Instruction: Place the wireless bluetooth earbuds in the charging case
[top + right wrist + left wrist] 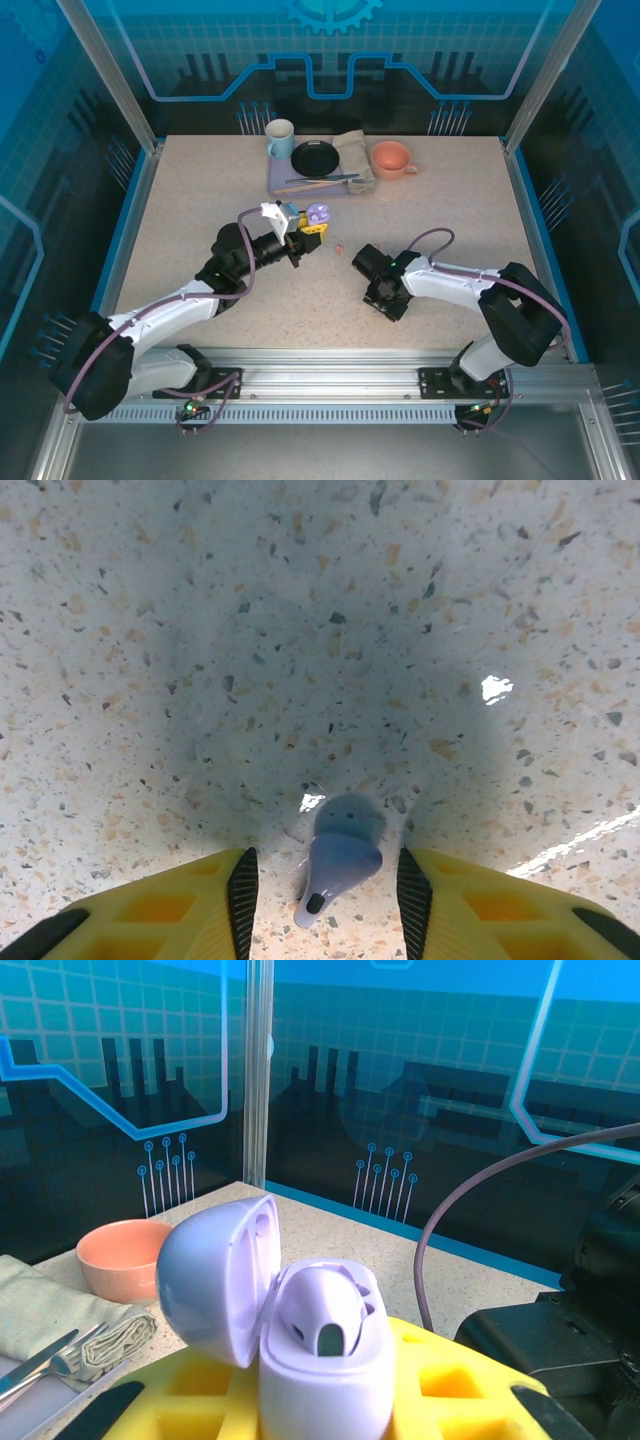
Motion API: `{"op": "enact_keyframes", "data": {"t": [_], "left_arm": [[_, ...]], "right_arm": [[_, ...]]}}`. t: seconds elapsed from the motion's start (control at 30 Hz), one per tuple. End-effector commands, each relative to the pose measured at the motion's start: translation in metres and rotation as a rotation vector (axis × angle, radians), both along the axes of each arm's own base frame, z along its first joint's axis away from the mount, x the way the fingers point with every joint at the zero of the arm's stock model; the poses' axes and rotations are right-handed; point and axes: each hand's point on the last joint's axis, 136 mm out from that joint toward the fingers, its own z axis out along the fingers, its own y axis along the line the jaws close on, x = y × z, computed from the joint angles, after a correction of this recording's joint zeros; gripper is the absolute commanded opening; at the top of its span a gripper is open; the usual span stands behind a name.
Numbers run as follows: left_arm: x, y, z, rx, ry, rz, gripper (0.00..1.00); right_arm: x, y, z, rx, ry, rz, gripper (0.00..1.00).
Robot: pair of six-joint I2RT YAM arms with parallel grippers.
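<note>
A speckled pale tabletop [200, 220] sits inside an aluminium frame, with blue walls carrying printed circuit patterns on the far and side walls.

The left arm [180, 305] reaches toward the middle of the tabletop. Its left jaws are closed tight on the lilac charging case [325, 1380], which stands upright between the yellow fingers [460, 1385]. The case's lid [215, 1290] is swung open to one side. A rounded lilac shape with a dark slot sits in the case's well; I cannot tell whether it is an earbud.

The right arm [460, 285] points down at the tabletop right of centre. The right jaws stand partly open, with the black pads [243, 895] on either side of a lilac earbud [340, 855]. This earbud lies on the tabletop, and a narrow gap shows on each side of it.

A small pink speck [339, 246] lies loose on the tabletop between the two arm ends, just beside the held case.

Along the far edge stand a pale blue mug [280, 138], a black plate [315, 158] on a greyish mat [285, 183], a folded cloth [352, 152] and a salmon cup [392, 160]. Cutlery [322, 180] lies across the mat.
</note>
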Motion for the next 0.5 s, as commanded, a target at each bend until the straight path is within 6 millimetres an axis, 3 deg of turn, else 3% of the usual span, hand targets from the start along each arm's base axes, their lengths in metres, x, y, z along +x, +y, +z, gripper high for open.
{"op": "enact_keyframes", "data": {"t": [0.0, 0.47], "left_arm": [[0.0004, 0.0018, 0.0049, -0.018, -0.025, 0.002, 0.00], [0.0023, 0.0005, 0.0033, -0.015, -0.020, 0.000, 0.00]], "right_arm": [[-0.0016, -0.0116, -0.0058, -0.040, 0.008, -0.031, 0.42], [-0.0020, -0.0161, -0.0130, -0.048, 0.014, -0.026, 0.31]]}}
